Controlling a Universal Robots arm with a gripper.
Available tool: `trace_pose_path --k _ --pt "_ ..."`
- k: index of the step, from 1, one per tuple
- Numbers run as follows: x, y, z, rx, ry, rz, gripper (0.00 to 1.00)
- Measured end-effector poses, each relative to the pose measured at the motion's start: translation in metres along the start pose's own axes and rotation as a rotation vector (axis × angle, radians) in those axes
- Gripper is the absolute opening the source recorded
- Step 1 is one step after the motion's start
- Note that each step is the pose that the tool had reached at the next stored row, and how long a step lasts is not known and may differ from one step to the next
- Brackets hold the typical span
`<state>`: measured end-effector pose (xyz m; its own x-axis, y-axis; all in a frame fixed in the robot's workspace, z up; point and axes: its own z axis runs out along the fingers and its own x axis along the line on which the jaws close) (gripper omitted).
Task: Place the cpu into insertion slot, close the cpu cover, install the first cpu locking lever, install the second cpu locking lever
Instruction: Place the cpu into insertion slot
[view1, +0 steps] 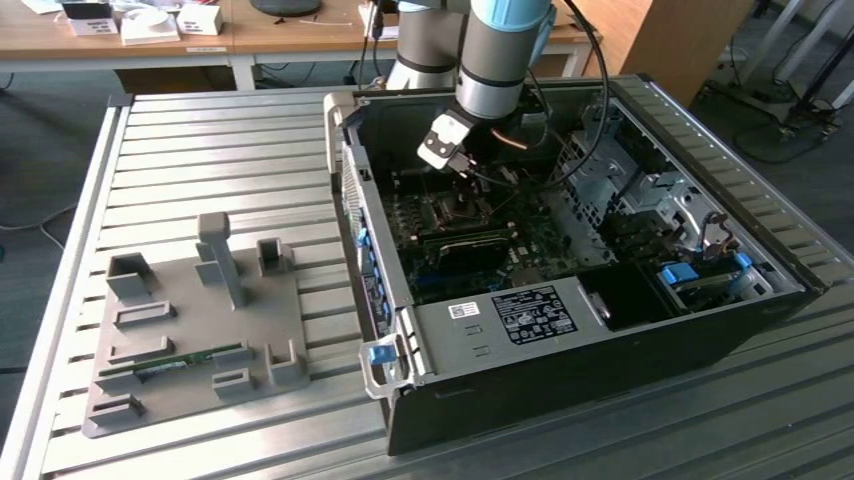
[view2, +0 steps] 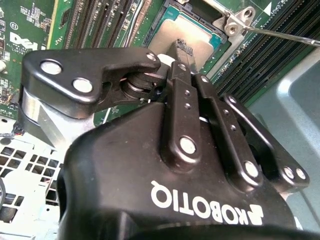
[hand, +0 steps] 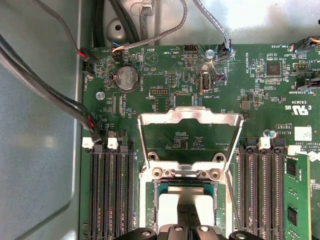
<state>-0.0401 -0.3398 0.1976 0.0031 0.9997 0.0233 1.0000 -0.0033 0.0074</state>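
Observation:
The cpu (hand: 167, 207) lies flat in the insertion slot (hand: 149, 200), its dull grey top showing in both wrist views (view2: 172, 32). My gripper (view2: 182, 46) is shut, its black fingertips together just above or touching the chip's top; I cannot tell which. The cpu cover (hand: 190, 117), a silver frame with a square window, stands raised on its hinge at the slot's far edge. A thin metal locking lever (view2: 280, 34) runs beside the slot, unlatched. In the exterior view my gripper (view1: 463, 170) reaches down into the open computer case over the slot (view1: 447, 212).
Long black memory slots (hand: 110, 195) flank the socket on both sides. Cables (hand: 50, 95) run along the case wall. A grey fixture plate (view1: 194, 330) holding a memory stick lies on the slatted table at the exterior view's left.

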Motion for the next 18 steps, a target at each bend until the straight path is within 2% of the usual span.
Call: trace_pose_path --k 6,8,10,16,18 --pt "0.0001 0.0001 -0.001 -0.0006 0.0009 0.0 0.11" --pt "0.0006 0.0003 -0.0029 -0.0013 0.0027 0.0 0.11" --pt "0.0002 0.0001 -0.0061 -0.0001 0.0004 0.0 0.11" --pt "0.0005 0.0002 -0.0144 -0.0002 0.0004 0.0 0.11" --pt "0.0005 0.0002 -0.015 -0.0002 0.0006 0.0 0.11"
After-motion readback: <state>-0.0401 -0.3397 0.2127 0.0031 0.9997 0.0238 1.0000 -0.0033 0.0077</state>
